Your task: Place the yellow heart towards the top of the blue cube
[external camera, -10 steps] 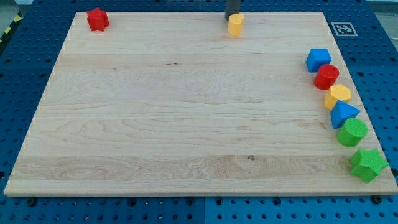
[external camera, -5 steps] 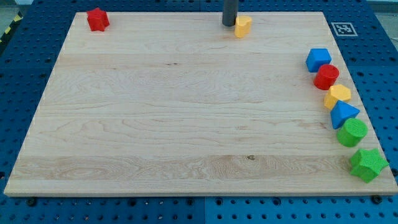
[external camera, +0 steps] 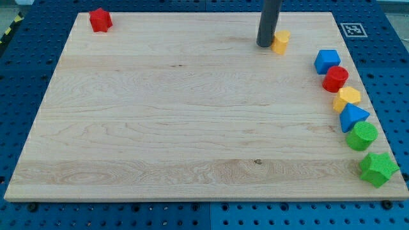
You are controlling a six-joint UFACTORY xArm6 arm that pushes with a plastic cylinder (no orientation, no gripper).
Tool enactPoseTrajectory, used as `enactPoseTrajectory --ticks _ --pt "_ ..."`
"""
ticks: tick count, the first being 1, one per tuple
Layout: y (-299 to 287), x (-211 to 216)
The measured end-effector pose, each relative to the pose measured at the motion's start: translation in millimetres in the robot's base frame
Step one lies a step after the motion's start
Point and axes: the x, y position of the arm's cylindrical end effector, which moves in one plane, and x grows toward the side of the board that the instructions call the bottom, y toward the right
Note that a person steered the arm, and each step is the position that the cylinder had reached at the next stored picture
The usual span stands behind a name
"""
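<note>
Task is partly done, by my reading: the yellow heart sits near the surface's top edge, right of centre, but it is not yet above the blue cube. The cube lies to the heart's right and slightly lower in the view, with a clear gap of bare wood between the two. What remains, as I judge it, is a further push toward the view's right so the heart ends up just above the cube's top side, without knocking the cube itself. The rod comes down from the view's top edge, close to upright, dark and straight. My tip rests on the surface directly at the heart's left side, touching it or very nearly so; the contact line itself is too small to confirm. There is no end effector that opens or closes here, only the bare rod, so nothing is held; the heart is only being pushed from its left. The cube heads a curved line of blocks along the right edge: red cylinder, a yellow block of unclear shape, blue triangle, green cylinder, green star. A red star sits alone at the top-left corner, well apart from the work.
</note>
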Motion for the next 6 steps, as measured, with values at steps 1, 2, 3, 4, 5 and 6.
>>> enactPoseTrajectory --ticks 1,2,3,4,5,6 --pt "21 1" --pt "38 12" --pt "39 21" --pt "52 21" --pt "74 21" --pt "79 21"
